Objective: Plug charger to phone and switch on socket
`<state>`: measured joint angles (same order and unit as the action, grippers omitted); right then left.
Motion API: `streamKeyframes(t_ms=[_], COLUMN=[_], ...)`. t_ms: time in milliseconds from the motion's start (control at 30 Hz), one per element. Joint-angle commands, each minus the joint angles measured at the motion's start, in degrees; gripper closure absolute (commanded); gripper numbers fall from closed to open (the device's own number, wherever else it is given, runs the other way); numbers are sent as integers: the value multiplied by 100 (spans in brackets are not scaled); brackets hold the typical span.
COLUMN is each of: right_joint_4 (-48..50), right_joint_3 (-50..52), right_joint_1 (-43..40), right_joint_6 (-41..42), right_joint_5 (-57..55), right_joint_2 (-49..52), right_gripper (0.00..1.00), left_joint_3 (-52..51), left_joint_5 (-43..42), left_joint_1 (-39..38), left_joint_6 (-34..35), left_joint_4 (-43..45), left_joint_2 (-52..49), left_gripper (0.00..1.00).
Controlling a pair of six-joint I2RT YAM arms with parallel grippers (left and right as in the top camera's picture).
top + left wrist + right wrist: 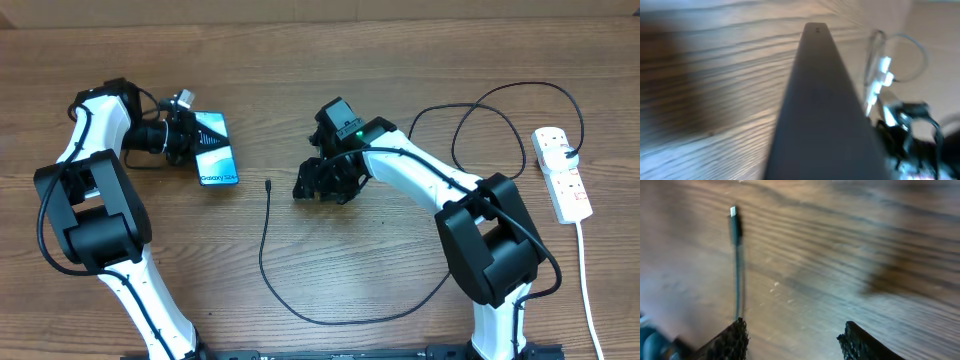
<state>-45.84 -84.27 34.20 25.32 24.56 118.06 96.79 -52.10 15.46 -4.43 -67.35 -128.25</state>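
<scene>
Overhead, the left gripper (192, 140) is clamping the phone (217, 150) by its left edge, with the lit screen facing up over the table (400, 60). The right gripper (322, 185) is hanging low near the middle, just right of the charger (264, 240), whose plug tip (268, 184) is lying free on the wood. The socket (562, 170) is lying at the far right, well apart from both arms, its white cord (588, 290) trailing toward the near edge.

Left wrist: the picture is blurring, and the phone (820, 110) is showing as a dark slab reaching away from the camera above the wood.

Right wrist: the fingers (730, 342) are standing apart with only bare wood between them. The charger (736, 255) is running down to one pad; I cannot tell whether they are touching.
</scene>
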Motion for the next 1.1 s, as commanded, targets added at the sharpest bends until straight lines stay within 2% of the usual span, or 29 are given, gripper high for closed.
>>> streamKeyframes(t_ms=[0, 67, 267, 433, 600, 733, 867, 1067], right_joint_4=[28, 37, 105, 608, 1161, 1285, 1008, -160], right_joint_3=[-13, -28, -337, -426, -426, -426, -426, -533], right_joint_1=[304, 474, 1093, 1377, 1582, 1687, 1687, 1276], right_joint_6=[337, 404, 625, 625, 645, 647, 817, 1093], right_joint_5=[-824, -1032, -2192, -2739, -2953, -2988, -2986, -2800], right_joint_2=[-35, -31, -28, -4, 229, 533, 811, 903], right_gripper=[45, 48, 48, 47, 47, 48, 48, 48], left_joint_3=[74, 74, 74, 74, 74, 74, 74, 74], left_joint_5=[356, 289, 103, -20, 2, -2, -2, 0], left_joint_1=[-24, -22, 79, 264, 295, 295, 289, 289], left_joint_6=[874, 872, 870, 780, 439, 439, 439, 439], left_joint_4=[33, 11, -70, -249, -490, -549, -549, -546], left_joint_2=[199, 199, 199, 199, 199, 199, 199, 199], left_gripper=[96, 96, 96, 96, 96, 96, 96, 96])
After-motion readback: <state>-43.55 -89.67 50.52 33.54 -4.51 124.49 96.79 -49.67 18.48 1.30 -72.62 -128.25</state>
